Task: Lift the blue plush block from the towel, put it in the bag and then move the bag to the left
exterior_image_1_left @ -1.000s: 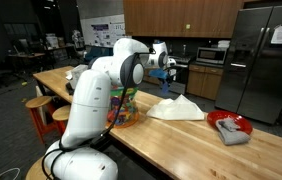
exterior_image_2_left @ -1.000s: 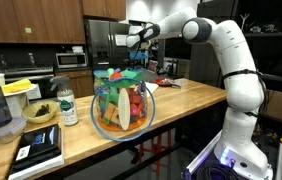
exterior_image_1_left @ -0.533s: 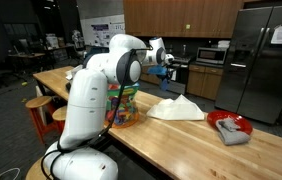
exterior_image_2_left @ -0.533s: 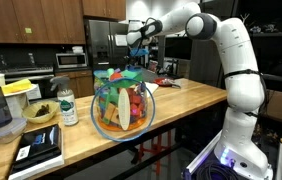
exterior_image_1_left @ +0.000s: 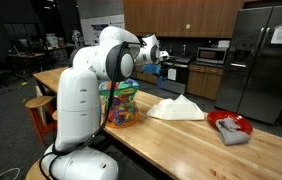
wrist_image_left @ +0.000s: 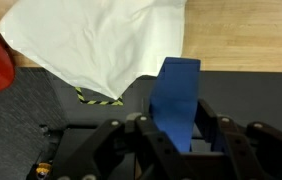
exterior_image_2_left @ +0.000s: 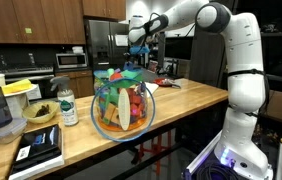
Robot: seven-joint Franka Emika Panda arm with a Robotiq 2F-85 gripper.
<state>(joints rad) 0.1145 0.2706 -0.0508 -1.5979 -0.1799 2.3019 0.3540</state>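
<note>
The end effector (wrist_image_left: 176, 122) is gripping the blue plush block (wrist_image_left: 178, 92), its two dark fingers (wrist_image_left: 139, 128) closed partway so that they are pressing on the block's flanks. The block is showing as a smooth, boxy, elongated blue shape hanging in the air, clear of the towel (wrist_image_left: 96, 45) and raised well above the wooden counter (exterior_image_1_left: 181, 148). The towel is lying rumpled and white, with soft folds and a drooping corner near the counter's edge in the wrist view. In both exterior views the bag (exterior_image_1_left: 122, 106) (exterior_image_2_left: 121, 108) is standing upright on the pale wood-grain surface, its clear, glossy plastic bulging round over bright multicoloured pieces. Towards one end of the counter, a shallow red dish (exterior_image_1_left: 226, 121) is resting with a crumpled grey cloth (exterior_image_1_left: 234, 135).
</note>
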